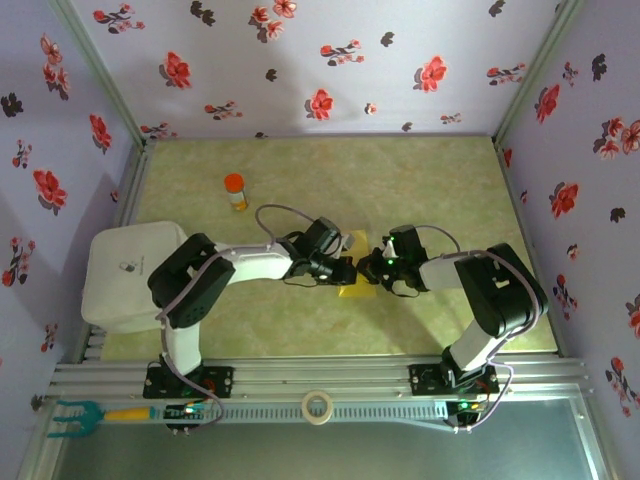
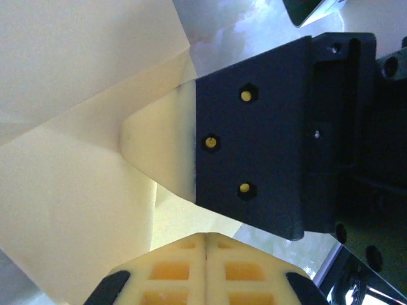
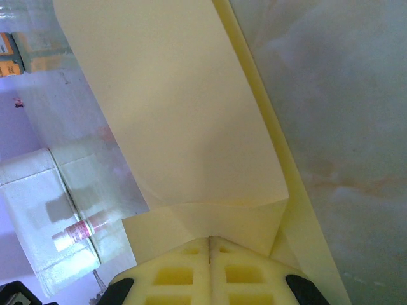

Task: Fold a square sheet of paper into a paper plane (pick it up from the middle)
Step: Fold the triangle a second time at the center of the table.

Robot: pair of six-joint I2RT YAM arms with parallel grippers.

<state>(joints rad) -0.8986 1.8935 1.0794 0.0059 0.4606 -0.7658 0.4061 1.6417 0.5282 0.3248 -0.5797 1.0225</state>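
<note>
The square sheet of paper (image 1: 355,288) is a yellow, creased, partly folded piece in the middle of the table, between my two grippers. My left gripper (image 1: 345,268) and right gripper (image 1: 375,268) meet tip to tip over it. In the left wrist view the left gripper (image 2: 206,236) is shut, with the paper (image 2: 63,190) running up to its tips. One black finger of the right gripper (image 2: 254,146) lies across that sheet. In the right wrist view the right gripper (image 3: 210,240) is shut on the paper (image 3: 172,114), whose creases converge at the tips.
A small orange-capped bottle (image 1: 234,190) stands at the back left of the table and a white-capped one shows in front of a white box (image 1: 125,270) at the left edge. A tape roll (image 1: 318,407) and a green tool (image 1: 70,415) lie on the near rail.
</note>
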